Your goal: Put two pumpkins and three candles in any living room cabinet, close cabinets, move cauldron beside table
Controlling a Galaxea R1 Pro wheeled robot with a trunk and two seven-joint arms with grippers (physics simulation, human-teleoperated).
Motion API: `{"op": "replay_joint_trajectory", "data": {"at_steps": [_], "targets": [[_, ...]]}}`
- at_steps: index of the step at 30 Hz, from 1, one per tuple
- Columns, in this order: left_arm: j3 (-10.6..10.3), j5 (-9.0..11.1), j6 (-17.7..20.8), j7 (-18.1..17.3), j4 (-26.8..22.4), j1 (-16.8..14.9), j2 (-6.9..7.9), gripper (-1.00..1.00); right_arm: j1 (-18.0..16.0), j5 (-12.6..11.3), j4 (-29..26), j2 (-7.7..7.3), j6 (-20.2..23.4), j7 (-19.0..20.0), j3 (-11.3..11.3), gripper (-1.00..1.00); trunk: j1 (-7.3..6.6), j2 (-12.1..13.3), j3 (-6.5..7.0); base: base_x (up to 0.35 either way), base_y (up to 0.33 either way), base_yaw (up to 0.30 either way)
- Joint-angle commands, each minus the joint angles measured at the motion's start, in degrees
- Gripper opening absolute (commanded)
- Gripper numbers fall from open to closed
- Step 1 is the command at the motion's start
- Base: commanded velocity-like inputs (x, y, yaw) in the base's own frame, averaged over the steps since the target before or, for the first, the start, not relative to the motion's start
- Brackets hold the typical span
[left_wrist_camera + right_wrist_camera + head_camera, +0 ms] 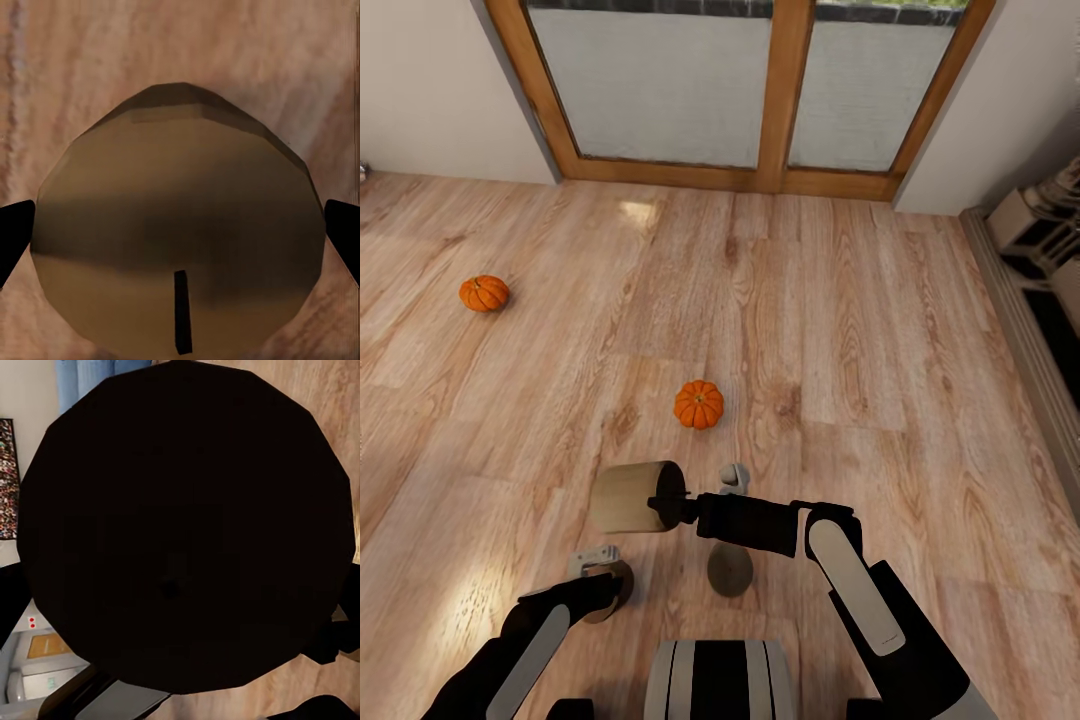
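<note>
right claw (660, 503) grips a candle (628, 497) sideways; left claw (600, 580) straddles another candle (180, 232), grip unclear.

arms (760, 522): black, white oval panels | trunk (720, 680): white, black stripes | claws: black

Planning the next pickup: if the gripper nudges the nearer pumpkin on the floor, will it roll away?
Probably a little. The nearer pumpkin is round and sits free on smooth wooden floor. Its ribbed, flattish shape should stop it soon.
</note>
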Motion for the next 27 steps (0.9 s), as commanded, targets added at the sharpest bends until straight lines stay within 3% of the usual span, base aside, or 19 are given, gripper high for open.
{"op": "replay_joint_trajectory", "data": {"at_steps": [1,12,17,20,22,26,27], "targets": [[-0.17,0.62,0.07,0.57,-0.07,-0.03,0.07,-1.0,-0.03,0.51,0.01,0.02,0.2,0.43,-0.06,-1.0,-0.03,0.0,0.2,0.0,0.0,0.0],[0.06,0.62,0.55,0.69,-0.81,-0.03,0.57,-1.0,-0.04,0.53,0.39,0.02,0.2,0.29,-0.13,-1.0,-0.31,0.15,2.63,0.0,0.0,0.0],[2.64,1.2,2.2,1.09,-3.42,-0.03,0.68,-1.0,-0.03,0.39,0.7,0.02,0.12,-0.14,-0.14,-1.0,-0.44,0.22,3.74,0.0,0.0,0.0],[6.01,1.27,7.69,1.12,-5.29,-0.03,0.69,-1.0,-0.01,0.29,0.89,0.02,0.11,-1.3,-0.15,-1.0,-0.52,0.26,4.41,0.0,0.0,0.0],[9.32,1.3,10.72,1.11,-6.43,-0.03,0.69,-1.0,0.0,0.27,0.94,0.02,0.11,-1.67,-0.15,-1.0,-0.57,0.28,4.85,0.0,0.0,0.0],[15.15,1.08,15.56,1.1,-7.36,-0.03,0.75,-1.0,-0.02,0.26,1.04,0.03,0.11,-1.97,-0.15,-1.0,-0.68,0.34,5.73,0.0,0.0,0.0],[15.64,0.95,16.0,1.1,-7.42,-0.03,0.76,-1.0,-0.01,0.26,1.05,0.03,0.11,-1.98,-0.15,-1.0,-0.7,0.35,5.96,0.0,0.0,0.0]]}}
